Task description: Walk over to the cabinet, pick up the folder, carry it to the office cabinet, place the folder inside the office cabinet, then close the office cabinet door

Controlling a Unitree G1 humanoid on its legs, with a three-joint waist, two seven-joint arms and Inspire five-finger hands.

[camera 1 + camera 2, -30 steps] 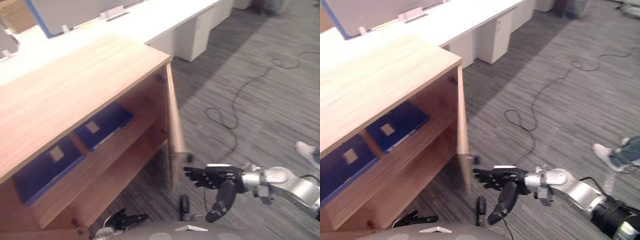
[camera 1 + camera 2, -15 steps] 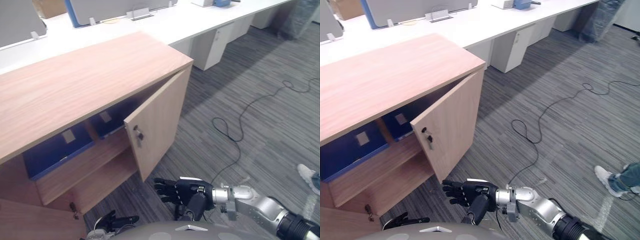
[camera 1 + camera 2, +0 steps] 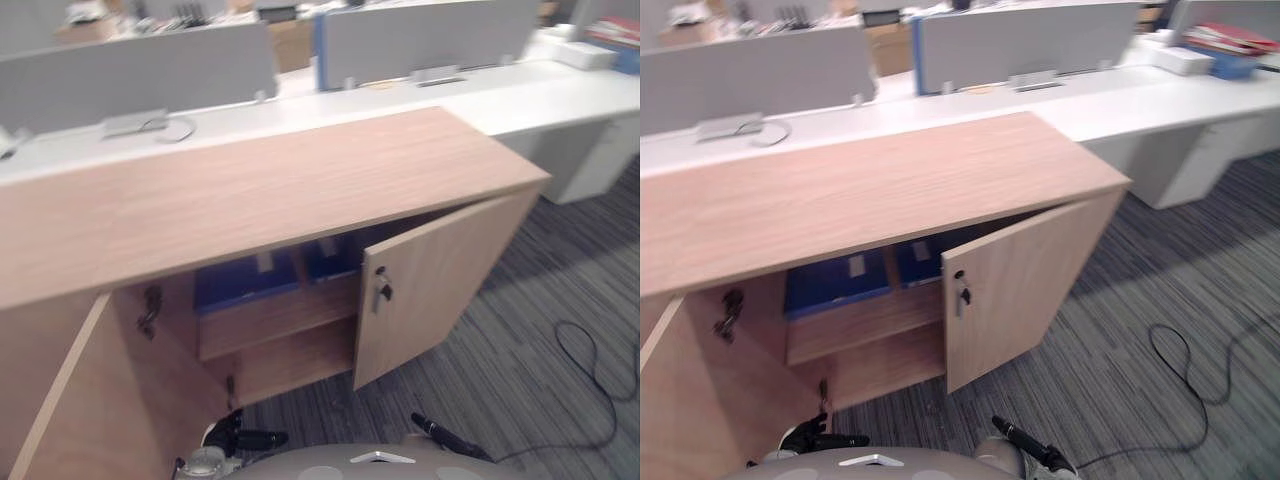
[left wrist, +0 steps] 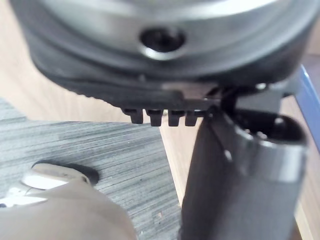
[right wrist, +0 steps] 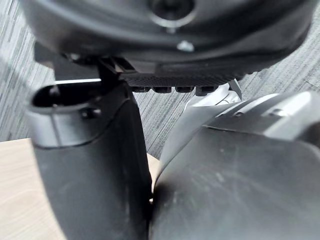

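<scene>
The wooden cabinet point(image 3: 250, 190) holds two blue folders lying flat, side by side, on its upper shelf point(image 3: 270, 322): the left folder point(image 3: 245, 282), and the right folder point(image 3: 330, 262) partly behind the half-open right door point(image 3: 440, 280). Their long axis cannot be told. The left door point(image 3: 70, 400) stands wide open. The left hand point(image 3: 245, 439) and right hand point(image 3: 445, 440) hang low before the cabinet; their fingers are spread.
</scene>
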